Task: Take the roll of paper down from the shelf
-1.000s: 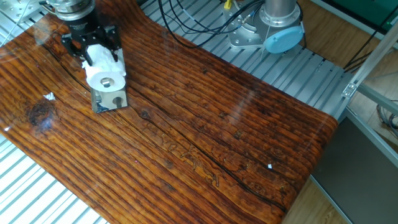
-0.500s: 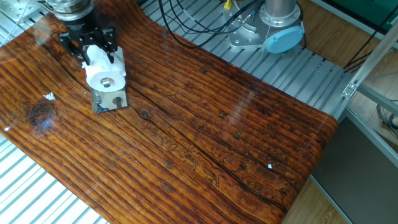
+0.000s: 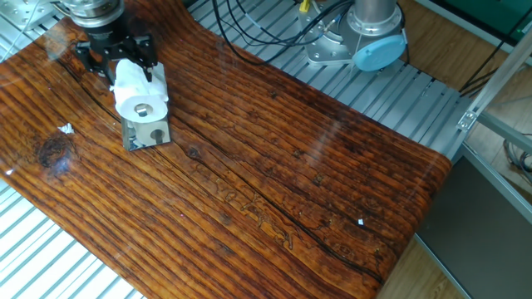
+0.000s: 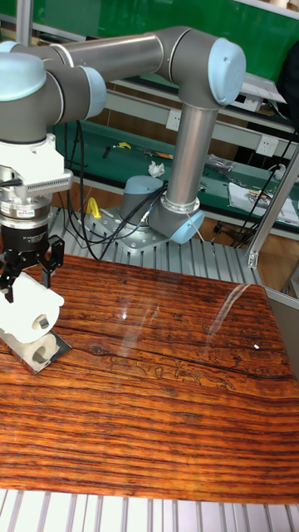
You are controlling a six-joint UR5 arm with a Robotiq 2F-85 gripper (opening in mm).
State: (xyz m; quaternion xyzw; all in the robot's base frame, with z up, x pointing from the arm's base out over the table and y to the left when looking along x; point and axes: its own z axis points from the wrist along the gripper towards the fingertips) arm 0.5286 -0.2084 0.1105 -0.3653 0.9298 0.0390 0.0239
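Looking down at the far left corner of the wooden desk [image 3: 274, 158], you have the claw [image 3: 115, 60] hanging from the arm with its black fingers straddling the back end of the roll of paper [image 3: 138, 90]. Over the last second the fingers have opened out from a narrower spread and crept slightly toward the rear of the roll; they now sit open at its back end, though you cannot tell for certain whether they are still touching it. The roll lies directly under and just in front of the claw, hollow core facing the camera, on the bar of the shelf [image 3: 148, 133], whose shiny plate mirrors the roll's end below it. The roll has not risen off the shelf, so the task looks to be at the release, with the retreat to come.
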